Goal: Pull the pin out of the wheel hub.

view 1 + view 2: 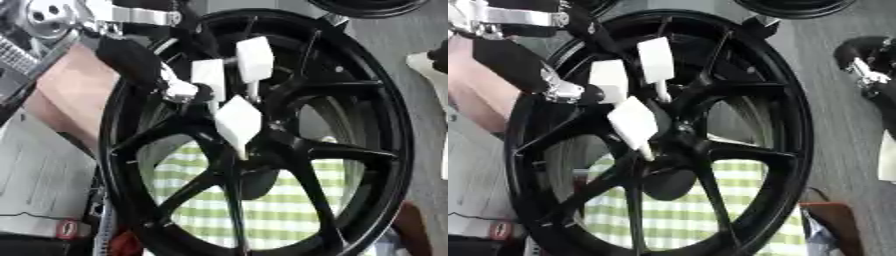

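Note:
A large black wheel hub (376, 150) fills both views, spokes meeting at its centre (254, 150). Three thin pins with white cube-shaped heads stick out near the centre: one upper (255, 59), one to its left (208, 75), one lower (238, 122). My left arm comes in from the upper left. Its hand (179, 91) sits at the lower left edge of the left pin's white head; whether it holds the pin is hidden. My right hand (866, 64) shows at the right edge, apart from the wheel.
A green-and-white checked cloth (271, 210) shows through the spokes. Another black wheel (372, 6) lies at the top edge. Grey flat sheets (39, 170) lie at the left, a brown object (833, 225) at the lower right, and white shapes (887, 155) at the right edge.

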Motion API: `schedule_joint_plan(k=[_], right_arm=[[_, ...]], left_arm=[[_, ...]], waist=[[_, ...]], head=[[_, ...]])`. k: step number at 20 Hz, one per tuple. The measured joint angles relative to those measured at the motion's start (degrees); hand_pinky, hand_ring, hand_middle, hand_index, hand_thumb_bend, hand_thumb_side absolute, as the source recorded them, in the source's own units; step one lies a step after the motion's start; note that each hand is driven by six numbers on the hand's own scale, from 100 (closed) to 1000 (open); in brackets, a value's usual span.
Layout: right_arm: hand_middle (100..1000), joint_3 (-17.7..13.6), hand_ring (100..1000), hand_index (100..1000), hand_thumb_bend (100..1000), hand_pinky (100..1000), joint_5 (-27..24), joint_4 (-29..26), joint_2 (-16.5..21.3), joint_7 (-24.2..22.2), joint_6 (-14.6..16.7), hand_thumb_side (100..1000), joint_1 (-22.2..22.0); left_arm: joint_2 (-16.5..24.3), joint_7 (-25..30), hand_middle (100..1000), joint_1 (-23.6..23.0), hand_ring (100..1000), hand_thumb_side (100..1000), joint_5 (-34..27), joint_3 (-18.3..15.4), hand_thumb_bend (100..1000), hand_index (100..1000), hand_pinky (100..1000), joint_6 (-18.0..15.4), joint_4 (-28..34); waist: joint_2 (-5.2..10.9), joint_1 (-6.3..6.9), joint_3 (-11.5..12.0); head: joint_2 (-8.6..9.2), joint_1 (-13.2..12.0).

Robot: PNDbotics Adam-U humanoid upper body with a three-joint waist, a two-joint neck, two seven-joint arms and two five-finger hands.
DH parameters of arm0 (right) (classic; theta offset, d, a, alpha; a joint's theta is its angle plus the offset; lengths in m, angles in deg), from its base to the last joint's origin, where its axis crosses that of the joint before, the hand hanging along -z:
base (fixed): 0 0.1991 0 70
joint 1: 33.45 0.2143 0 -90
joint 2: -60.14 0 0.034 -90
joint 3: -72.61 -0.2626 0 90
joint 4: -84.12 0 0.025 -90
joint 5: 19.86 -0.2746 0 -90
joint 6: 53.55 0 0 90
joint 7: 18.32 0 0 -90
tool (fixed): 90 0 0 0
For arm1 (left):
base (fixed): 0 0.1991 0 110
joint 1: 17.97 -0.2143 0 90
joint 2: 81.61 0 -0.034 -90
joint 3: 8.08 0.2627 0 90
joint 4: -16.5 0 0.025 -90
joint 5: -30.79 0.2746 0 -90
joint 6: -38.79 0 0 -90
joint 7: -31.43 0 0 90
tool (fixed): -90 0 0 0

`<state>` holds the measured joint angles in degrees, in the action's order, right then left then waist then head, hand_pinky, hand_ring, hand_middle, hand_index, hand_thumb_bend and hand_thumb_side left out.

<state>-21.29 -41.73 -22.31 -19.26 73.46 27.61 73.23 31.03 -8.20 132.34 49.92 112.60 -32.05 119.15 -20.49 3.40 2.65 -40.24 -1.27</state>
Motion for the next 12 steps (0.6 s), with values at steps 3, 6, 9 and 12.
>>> schedule_joint_plan(k=[3,6,9,12], right_arm=[[603,0.0,812,661,316,910,0.0,0.0,-0.1,0.0,0.0,290,0.0],[603,0.0,811,661,317,910,0.0,0.0,-0.1,0.0,0.0,289,0.2],[603,0.0,811,661,318,910,0.0,0.0,-0.1,0.0,0.0,289,0.2],[603,0.0,811,661,318,910,0.0,0.0,-0.1,0.0,0.0,290,0.2]], left_arm=[[-0.3,0.2,823,-0.3,845,615,0.7,0.2,393,891,917,-0.2,-0.9],[-0.3,0.4,822,-0.4,845,616,1.2,0.2,385,891,917,-0.4,-1.6],[-0.6,0.5,821,-0.4,845,613,1.5,0.2,375,890,916,-0.6,-2.1],[-0.8,0.7,816,-0.5,840,617,1.7,0.2,363,888,916,-0.8,-2.7]], waist=[[-0.01,-0.03,-0.1],[-0.02,-0.03,-0.1],[-0.02,-0.09,-0.2],[-0.03,-0.15,-0.2]], head=[[0.0,-0.1],[0.0,-0.1],[0.0,-0.1],[0.0,-0.2]])
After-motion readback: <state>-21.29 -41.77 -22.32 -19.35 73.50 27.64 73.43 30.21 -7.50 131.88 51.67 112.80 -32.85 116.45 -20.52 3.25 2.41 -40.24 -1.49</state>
